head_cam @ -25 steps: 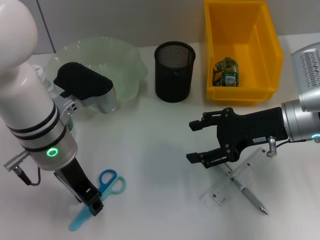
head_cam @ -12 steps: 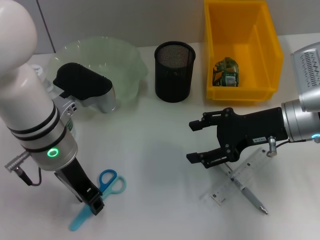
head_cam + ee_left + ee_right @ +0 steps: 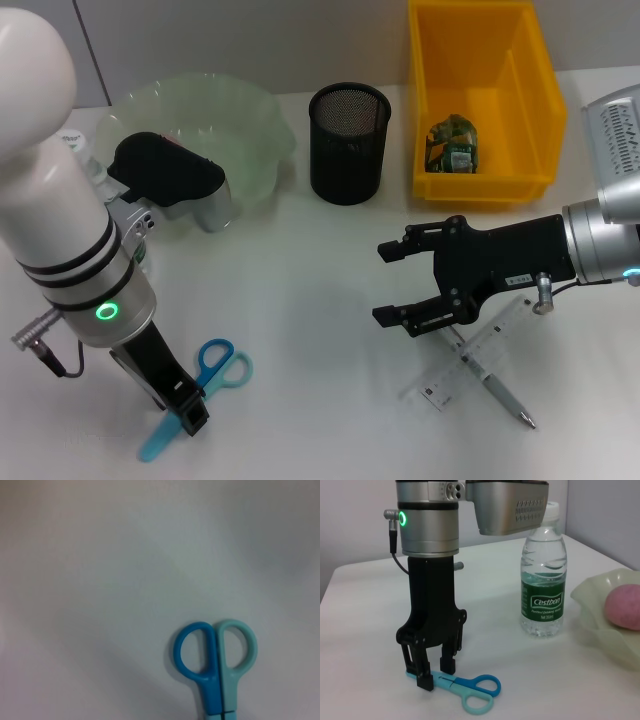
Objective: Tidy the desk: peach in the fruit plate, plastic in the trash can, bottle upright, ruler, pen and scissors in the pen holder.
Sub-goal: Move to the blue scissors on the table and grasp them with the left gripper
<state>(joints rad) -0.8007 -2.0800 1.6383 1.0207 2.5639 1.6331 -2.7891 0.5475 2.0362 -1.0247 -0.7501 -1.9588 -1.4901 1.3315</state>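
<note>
Behind the left gripper (image 3: 431,675), whose fingers straddle the scissors (image 3: 465,687), only the right wrist view clearly shows the upright bottle (image 3: 543,575).

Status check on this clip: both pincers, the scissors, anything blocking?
Left pincer down astride blue scissors' blades, scissors flat on desk. Right pincer open, empty, above clear ruler and pen. Nothing blocking.

Your left gripper (image 3: 187,413) points straight down, fingertips at the desk, jaws slightly parted; right gripper (image 3: 395,282) hovers tilted downward, jaws wide open, pointing left
</note>
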